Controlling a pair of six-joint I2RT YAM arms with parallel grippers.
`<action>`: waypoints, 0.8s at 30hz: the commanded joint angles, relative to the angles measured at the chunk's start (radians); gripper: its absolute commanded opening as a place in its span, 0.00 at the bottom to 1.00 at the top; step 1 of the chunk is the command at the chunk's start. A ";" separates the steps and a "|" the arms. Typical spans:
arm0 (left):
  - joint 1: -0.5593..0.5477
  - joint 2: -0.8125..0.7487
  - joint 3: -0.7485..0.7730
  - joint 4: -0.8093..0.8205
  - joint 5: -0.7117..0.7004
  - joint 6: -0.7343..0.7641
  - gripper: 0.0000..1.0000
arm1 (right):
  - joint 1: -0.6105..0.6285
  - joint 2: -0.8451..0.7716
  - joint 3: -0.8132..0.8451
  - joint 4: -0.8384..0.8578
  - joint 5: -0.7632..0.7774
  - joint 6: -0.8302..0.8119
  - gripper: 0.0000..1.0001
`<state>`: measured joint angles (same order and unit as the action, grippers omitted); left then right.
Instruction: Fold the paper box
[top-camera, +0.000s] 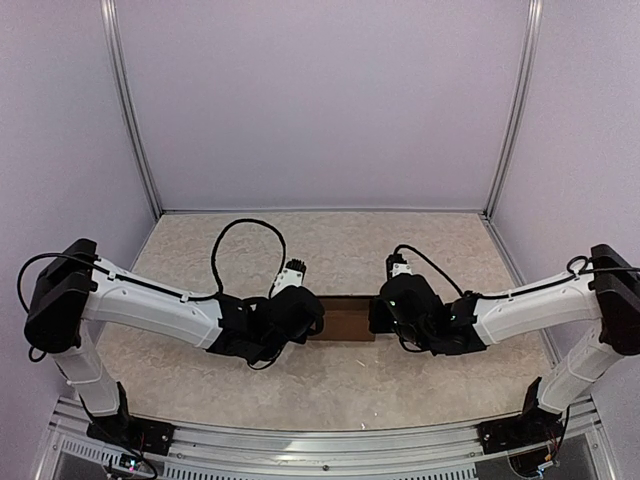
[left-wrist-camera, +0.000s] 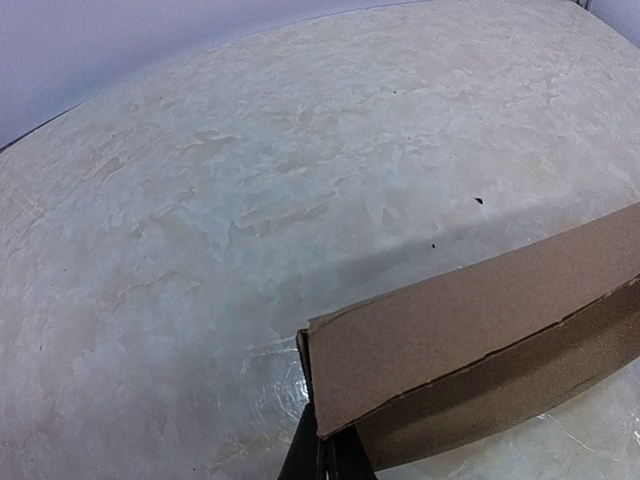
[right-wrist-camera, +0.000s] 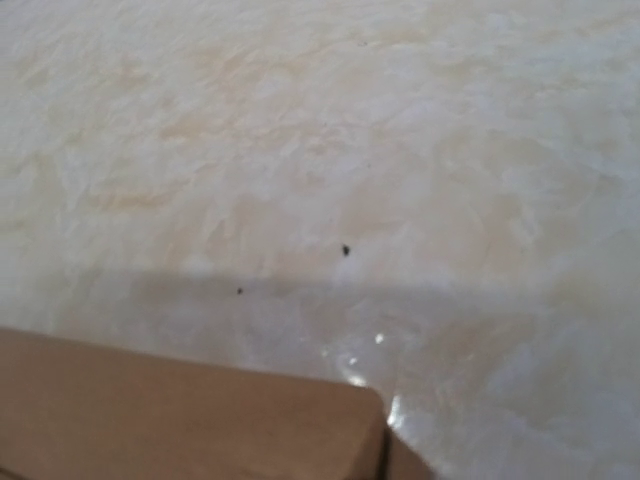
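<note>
Pale marbled tabletop (top-camera: 420, 250) is carrying the brown paper box (top-camera: 345, 323) near its middle. At the box's left end, the left gripper (left-wrist-camera: 325, 458) is pinching the cardboard edge. At the box's right end, the right gripper (top-camera: 379, 316) is sitting close, and I cannot tell whether it is spread.

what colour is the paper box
The paper box is plain brown cardboard, no markings. It shows best in the left wrist view.
</note>
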<state>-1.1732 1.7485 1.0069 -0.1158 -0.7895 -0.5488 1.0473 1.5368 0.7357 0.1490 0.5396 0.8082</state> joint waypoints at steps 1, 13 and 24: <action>-0.026 0.041 0.012 -0.066 0.091 -0.003 0.00 | 0.030 0.011 -0.035 -0.178 -0.124 -0.005 0.29; -0.025 0.056 0.028 -0.076 0.091 0.002 0.00 | 0.024 -0.146 -0.011 -0.268 -0.225 -0.157 0.74; -0.025 0.058 0.027 -0.073 0.098 0.005 0.00 | -0.036 -0.335 0.035 -0.305 -0.203 -0.280 0.73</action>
<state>-1.1862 1.7672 1.0374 -0.1226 -0.7666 -0.5514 1.0332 1.2396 0.7399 -0.1303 0.3401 0.5941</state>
